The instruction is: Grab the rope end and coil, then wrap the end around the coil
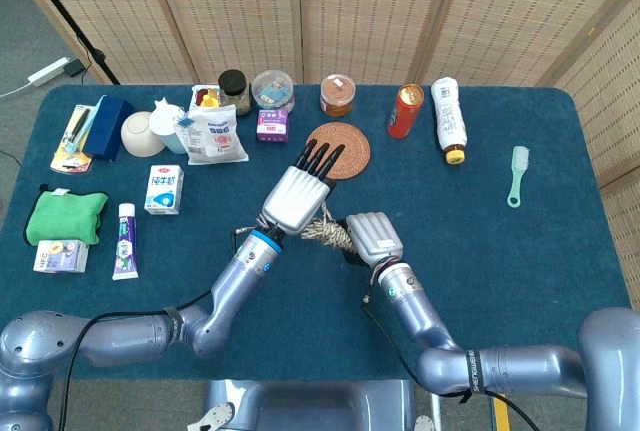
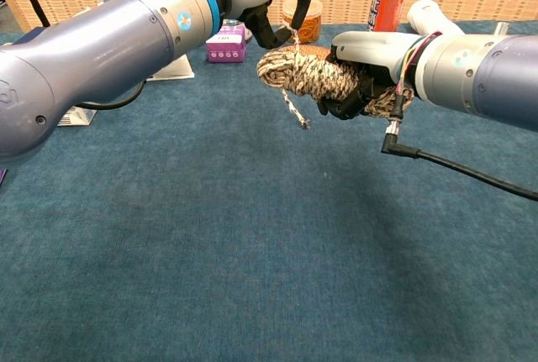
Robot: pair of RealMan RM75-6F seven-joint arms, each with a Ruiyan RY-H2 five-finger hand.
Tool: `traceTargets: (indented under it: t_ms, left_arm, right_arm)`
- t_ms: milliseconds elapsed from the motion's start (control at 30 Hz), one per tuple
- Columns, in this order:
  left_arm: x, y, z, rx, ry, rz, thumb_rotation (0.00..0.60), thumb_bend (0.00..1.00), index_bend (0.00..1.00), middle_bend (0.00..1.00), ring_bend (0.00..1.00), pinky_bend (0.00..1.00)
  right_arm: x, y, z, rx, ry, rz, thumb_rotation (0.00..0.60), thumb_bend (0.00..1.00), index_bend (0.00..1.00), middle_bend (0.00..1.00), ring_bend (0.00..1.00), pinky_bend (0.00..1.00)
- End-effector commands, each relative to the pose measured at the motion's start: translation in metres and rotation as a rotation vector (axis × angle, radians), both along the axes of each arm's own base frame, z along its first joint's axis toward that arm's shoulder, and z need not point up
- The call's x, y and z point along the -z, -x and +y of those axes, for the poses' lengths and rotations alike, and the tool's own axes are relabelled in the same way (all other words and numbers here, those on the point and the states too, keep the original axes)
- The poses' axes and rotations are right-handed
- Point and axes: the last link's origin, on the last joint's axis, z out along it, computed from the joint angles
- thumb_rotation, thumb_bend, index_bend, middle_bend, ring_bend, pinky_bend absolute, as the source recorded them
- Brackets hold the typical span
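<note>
twine coil [image 2: 315, 75], long axis sideways, gripped in our right hand [image 2: 363, 76]; left hand [image 2: 273, 5], just above, pinches the rope end [image 2: 293, 110].

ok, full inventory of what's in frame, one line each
rope coil: 1, beige-brown, held above table centre
rope end: 1, dangling below coil
woven coaster: 1, brown, back centre
red can: 1, back right
white bottle: 1, yellow cap, lying back right
brush: 1, pale green, far right
purple box: 1, back centre
green cloth: 1, left edge
tube: 1, purple, left
left hand: over coil, pinching rope
right hand: grips coil
</note>
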Motion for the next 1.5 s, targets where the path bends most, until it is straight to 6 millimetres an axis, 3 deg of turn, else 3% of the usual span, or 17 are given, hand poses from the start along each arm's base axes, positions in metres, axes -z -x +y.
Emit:
traceTargets:
  t_ms: [33, 267, 467, 667, 800, 967, 1167, 1500]
  left_arm:
    - [0.006, 0.006, 0.003, -0.029, 0.013, 0.005, 0.6, 0.43, 0.64, 0.0, 0.0, 0.0]
    - [0.008, 0.009, 0.004, -0.04, 0.018, -0.001, 0.6, 0.43, 0.59, 0.0, 0.0, 0.0]
    - [0.007, 0.007, 0.003, -0.036, 0.018, -0.014, 0.6, 0.43, 0.33, 0.0, 0.0, 0.0]
    - [0.006, 0.003, 0.004, -0.03, 0.009, -0.025, 0.6, 0.42, 0.17, 0.0, 0.0, 0.0]
    - [0.007, 0.002, 0.002, -0.033, 0.022, -0.03, 0.6, 0.41, 0.01, 0.0, 0.0, 0.0]
    - [0.001, 0.001, 0.002, -0.042, 0.029, -0.035, 0.6, 0.38, 0.0, 0.0, 0.0, 0.0]
    - [-0.019, 0.004, 0.002, -0.037, 0.016, -0.035, 0.6, 0.2, 0.0, 0.0, 0.0, 0.0]
    - [-0.066, 0.034, -0.011, -0.049, -0.012, -0.038, 0.6, 0.19, 0.0, 0.0, 0.0, 0.0]
  right_arm:
    - [-0.006, -0.004, 0.001, -0.006, 0.002, -0.023, 0.6, 0.71, 0.79, 0.78, 0.7, 0.83]
    - [-0.009, -0.005, 0.0, 0.002, 0.008, -0.033, 0.6, 0.71, 0.79, 0.78, 0.7, 0.83]
    - [-0.009, -0.004, 0.002, 0.001, 0.0, -0.031, 0.6, 0.71, 0.79, 0.78, 0.7, 0.83]
    - [-0.008, -0.005, 0.004, -0.006, -0.01, -0.031, 0.6, 0.71, 0.79, 0.78, 0.7, 0.83]
    - [-0.008, -0.005, 0.004, -0.007, -0.012, -0.034, 0.6, 0.71, 0.79, 0.78, 0.7, 0.83]
    - [-0.011, -0.002, 0.003, -0.001, -0.009, -0.04, 0.6, 0.71, 0.79, 0.78, 0.7, 0.83]
    - [-0.016, 0.003, -0.004, 0.005, 0.021, -0.033, 0.6, 0.71, 0.79, 0.78, 0.7, 0.83]
    - [-0.027, 0.016, -0.019, 0.045, 0.075, -0.047, 0.6, 0.71, 0.79, 0.78, 0.7, 0.82]
